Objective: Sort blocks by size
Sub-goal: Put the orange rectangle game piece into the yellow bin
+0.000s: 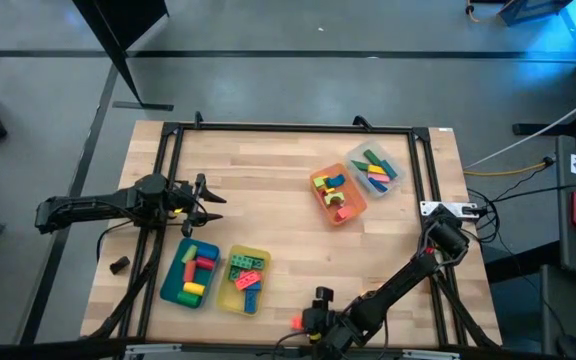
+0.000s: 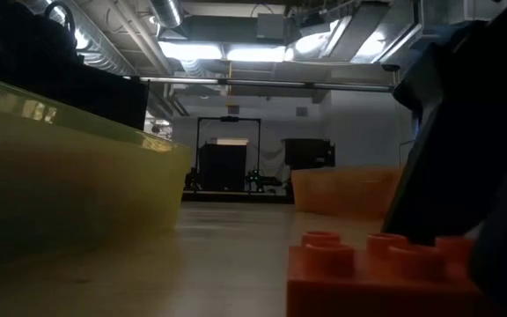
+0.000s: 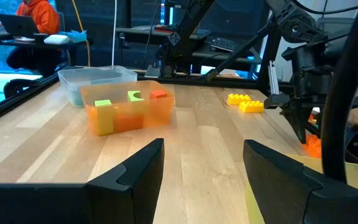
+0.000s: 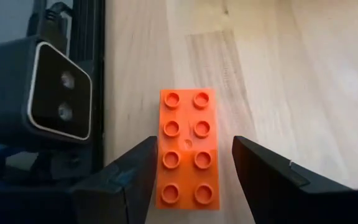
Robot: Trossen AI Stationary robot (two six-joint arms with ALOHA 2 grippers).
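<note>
hovering at the bottom centre of the high view, the right end effector, fingers spread, straddles the orange block, whose long axis runs between them on the surface.

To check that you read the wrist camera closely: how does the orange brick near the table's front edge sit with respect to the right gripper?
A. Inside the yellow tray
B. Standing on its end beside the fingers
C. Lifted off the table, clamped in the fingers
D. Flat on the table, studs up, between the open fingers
D: in the right wrist view the orange brick lies flat on the wood, studs up, with the right gripper open, one finger on either side.
</note>
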